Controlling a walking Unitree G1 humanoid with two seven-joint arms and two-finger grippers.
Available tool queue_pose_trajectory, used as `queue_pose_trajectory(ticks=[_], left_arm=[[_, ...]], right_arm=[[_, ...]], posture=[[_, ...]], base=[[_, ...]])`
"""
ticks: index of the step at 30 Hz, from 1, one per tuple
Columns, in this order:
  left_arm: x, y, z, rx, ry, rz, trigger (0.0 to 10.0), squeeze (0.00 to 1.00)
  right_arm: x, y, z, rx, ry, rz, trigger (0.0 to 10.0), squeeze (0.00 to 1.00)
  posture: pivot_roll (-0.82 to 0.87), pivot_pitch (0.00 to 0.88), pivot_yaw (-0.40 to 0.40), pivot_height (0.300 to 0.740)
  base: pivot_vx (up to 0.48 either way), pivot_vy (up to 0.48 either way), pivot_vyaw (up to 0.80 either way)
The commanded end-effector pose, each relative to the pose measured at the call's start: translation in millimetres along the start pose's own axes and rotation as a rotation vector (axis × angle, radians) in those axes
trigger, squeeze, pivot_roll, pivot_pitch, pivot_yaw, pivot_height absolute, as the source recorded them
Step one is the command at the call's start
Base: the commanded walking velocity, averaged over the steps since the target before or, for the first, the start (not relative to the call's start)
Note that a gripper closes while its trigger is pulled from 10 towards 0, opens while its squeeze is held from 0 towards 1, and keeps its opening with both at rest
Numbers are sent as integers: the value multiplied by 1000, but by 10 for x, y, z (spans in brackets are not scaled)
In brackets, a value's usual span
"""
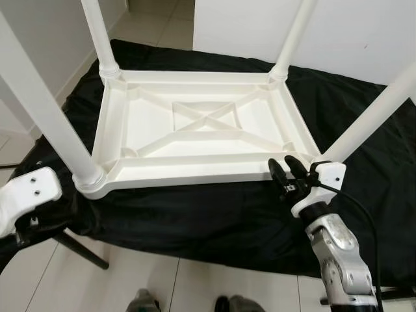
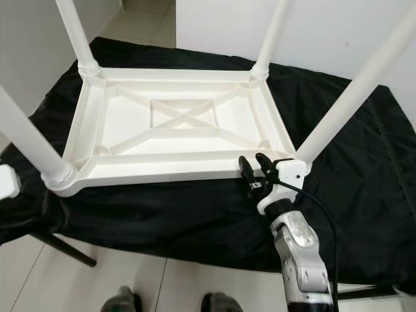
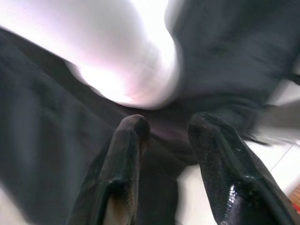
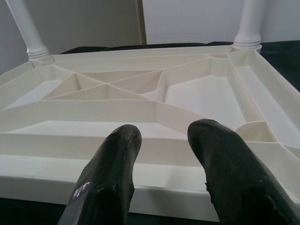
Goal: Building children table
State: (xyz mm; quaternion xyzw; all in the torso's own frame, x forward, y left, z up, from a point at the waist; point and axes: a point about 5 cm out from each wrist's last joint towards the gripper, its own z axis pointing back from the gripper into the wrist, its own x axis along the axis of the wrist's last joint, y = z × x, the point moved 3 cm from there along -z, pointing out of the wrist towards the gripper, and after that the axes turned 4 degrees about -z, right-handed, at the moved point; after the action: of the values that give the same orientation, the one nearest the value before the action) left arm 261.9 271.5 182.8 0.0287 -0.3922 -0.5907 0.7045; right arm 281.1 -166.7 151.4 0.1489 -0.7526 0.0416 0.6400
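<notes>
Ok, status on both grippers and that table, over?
Right gripper open at near rim of upturned white plastic table. Left gripper open by near-left leg. Four legs fitted.

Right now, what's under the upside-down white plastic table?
The upside-down white plastic table lies on a black cloth. Whatever supports the cloth is covered; a dark leg shows below.

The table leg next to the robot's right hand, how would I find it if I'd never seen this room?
Look for the white table lying upside down on the black cloth, with four legs sticking up. Go to the edge nearest the robot, then to the corner on its right side. That table leg leans up and outward, and it is the one with the right gripper beside its base.
</notes>
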Motion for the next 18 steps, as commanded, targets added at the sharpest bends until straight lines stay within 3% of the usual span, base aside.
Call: queue_pose_trajectory(ticks=[1,4,5,6,8,11,15,18], left_arm=[[10,368,8,338,22,-68,10000,0],[73,572,17,473,-45,-37,10000,0],[73,572,17,473,-45,-37,10000,0],[91,651,23,526,-82,29,10000,0],[178,775,58,644,-135,11,10000,0],[178,775,58,644,-135,11,10000,0],[268,663,-99,552,-300,170,10000,0],[231,621,-187,538,-313,184,10000,0]], right_arm=[[-37,-17,19,-5,11,0,10000,0],[-34,-22,20,-7,8,1,10000,0],[-34,-22,20,-7,8,1,10000,0],[-32,-26,21,-9,7,0,10000,0],[-32,-27,23,-9,7,1,10000,0],[-32,-27,23,-9,7,1,10000,0],[-35,-36,16,-13,8,1,10000,0],[-39,-40,17,-13,9,2,10000,0]], posture=[[130,92,-51,740],[127,90,-50,740],[127,90,-50,740],[127,89,-50,740],[126,88,-51,740],[126,88,-51,740],[125,87,-52,740],[124,85,-54,740]], base=[[0,0,0],[0,0,0],[0,0,0],[0,0,0],[0,0,0],[0,0,0],[0,0,0],[0,0,0]])
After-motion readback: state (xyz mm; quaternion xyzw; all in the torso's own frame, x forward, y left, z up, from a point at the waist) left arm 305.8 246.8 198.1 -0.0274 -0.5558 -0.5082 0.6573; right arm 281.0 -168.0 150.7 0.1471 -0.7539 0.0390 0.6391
